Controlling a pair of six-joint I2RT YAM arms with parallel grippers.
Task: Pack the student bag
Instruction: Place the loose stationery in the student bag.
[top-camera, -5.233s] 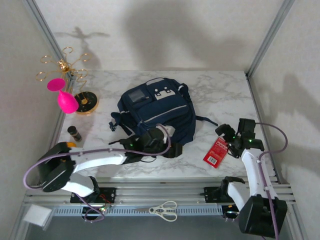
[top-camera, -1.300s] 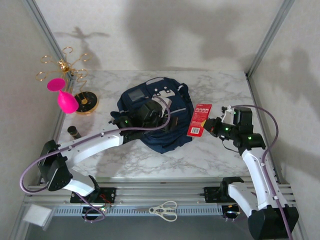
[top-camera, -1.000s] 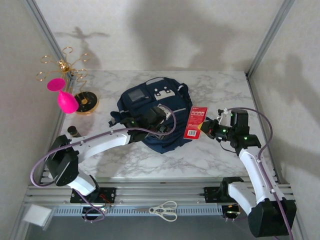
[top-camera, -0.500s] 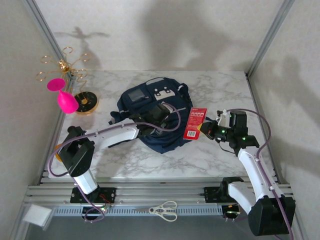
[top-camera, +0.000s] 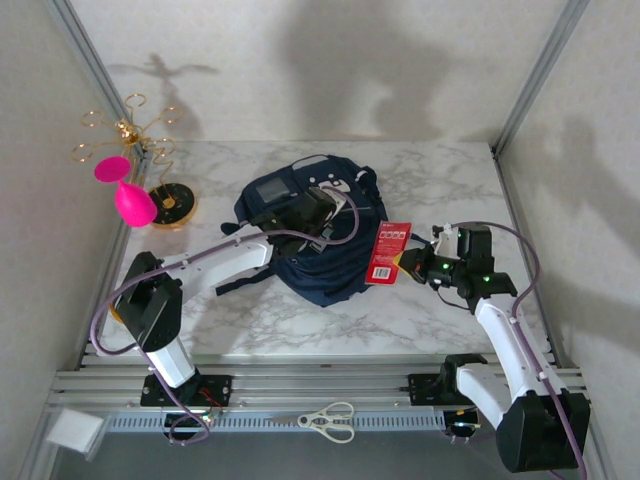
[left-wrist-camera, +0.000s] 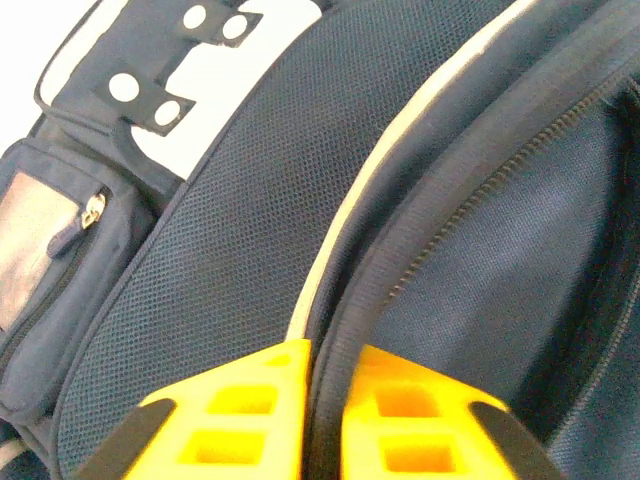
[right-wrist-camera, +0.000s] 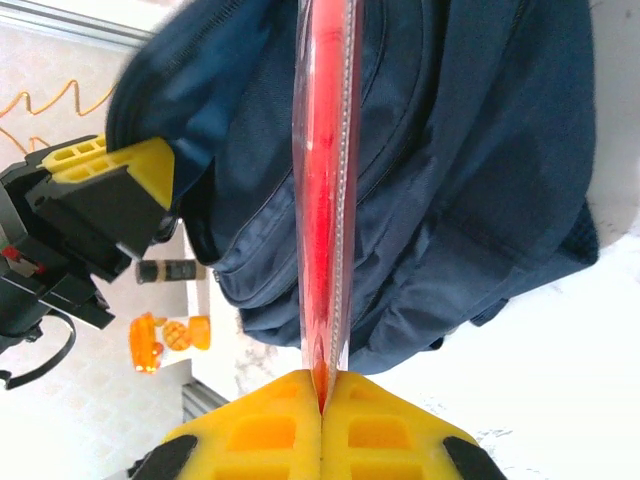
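The student bag (top-camera: 330, 262), navy with white patches, lies in the middle of the marble table. My left gripper (top-camera: 322, 208) reaches over its top. In the left wrist view the gripper (left-wrist-camera: 325, 400) is shut on the bag's (left-wrist-camera: 240, 200) zipper-edged lip, and dark fabric fills the gap between the yellow fingers. My right gripper (top-camera: 410, 263) hovers just right of the bag, shut on the lower edge of a flat red packet (top-camera: 389, 250). The right wrist view has the gripper (right-wrist-camera: 322, 395) holding the packet (right-wrist-camera: 322, 200) edge-on, upright in front of the bag (right-wrist-camera: 470, 150).
A gold wire stand (top-camera: 125, 135) with a pink piece (top-camera: 130, 200) is at the back left. White scissors (top-camera: 328, 420) lie on the front rail. A small dark bottle (right-wrist-camera: 170, 270) lies left of the bag. Metal posts frame both sides.
The left gripper has shut on the bag's zipper lip, and the arm has stretched further over the bag. The right gripper has carried the red packet up off the table and to the left, beside the bag.
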